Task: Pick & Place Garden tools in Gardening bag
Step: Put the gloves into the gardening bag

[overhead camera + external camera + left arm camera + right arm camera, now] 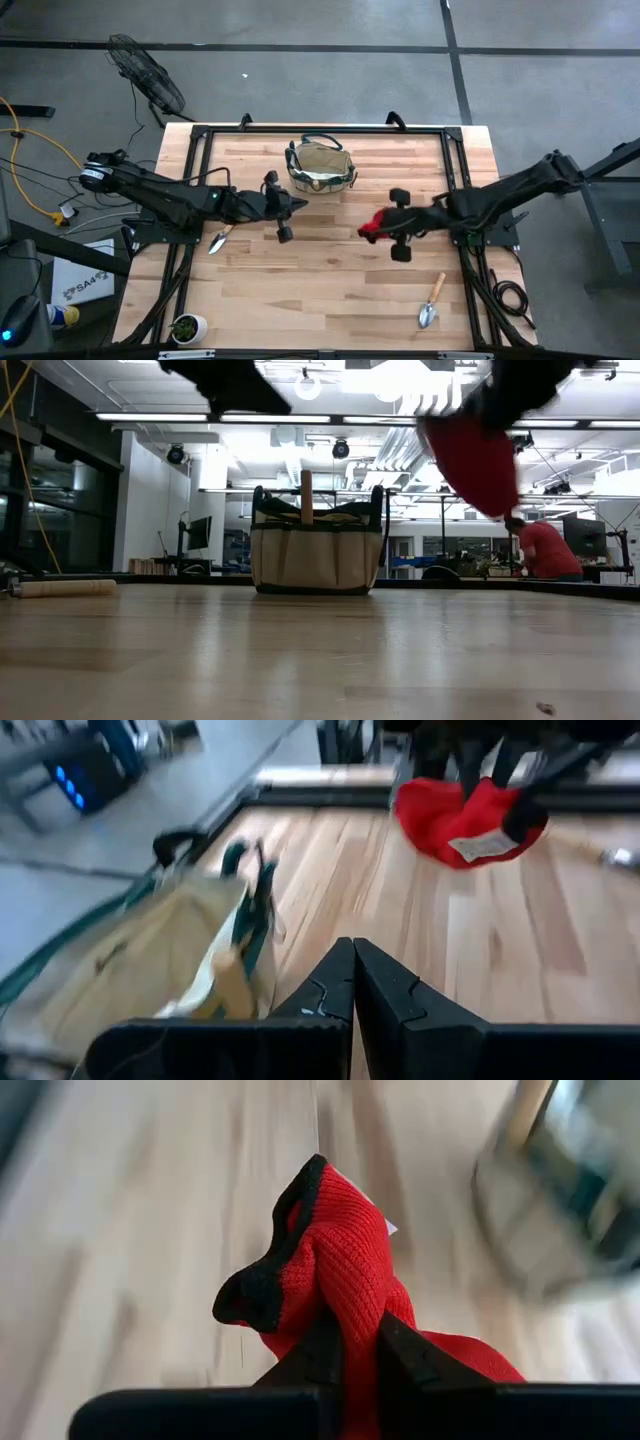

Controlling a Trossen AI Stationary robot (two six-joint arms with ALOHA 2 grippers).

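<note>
The red glove (pixel 372 226) hangs above the table's middle right, with my right gripper (pixel 385 228) shut on it. The beige gardening bag (pixel 321 167) stands at the far middle, and a wooden handle (pixel 307 497) sticks up out of it. My left gripper (pixel 300 205) is shut and empty, just near-left of the bag. One wooden-handled trowel (pixel 221 238) lies flat under my left arm. Another trowel (pixel 432 301) lies flat near the right front. My right gripper pinches a bunched fold of the red glove (pixel 345 1295) between its two fingers, which slant down from the table's right. The black-trimmed cuff (pixel 262 1285) sticks out past the fingertips. The glove (pixel 470 460) hangs clear of the table.
A small potted plant (pixel 187 326) stands at the near left corner. Black frame rails (pixel 320 130) run along the table's far and side edges. A person in a red shirt (pixel 548 550) is in the room beyond the table. Bare wood lies across the near middle.
</note>
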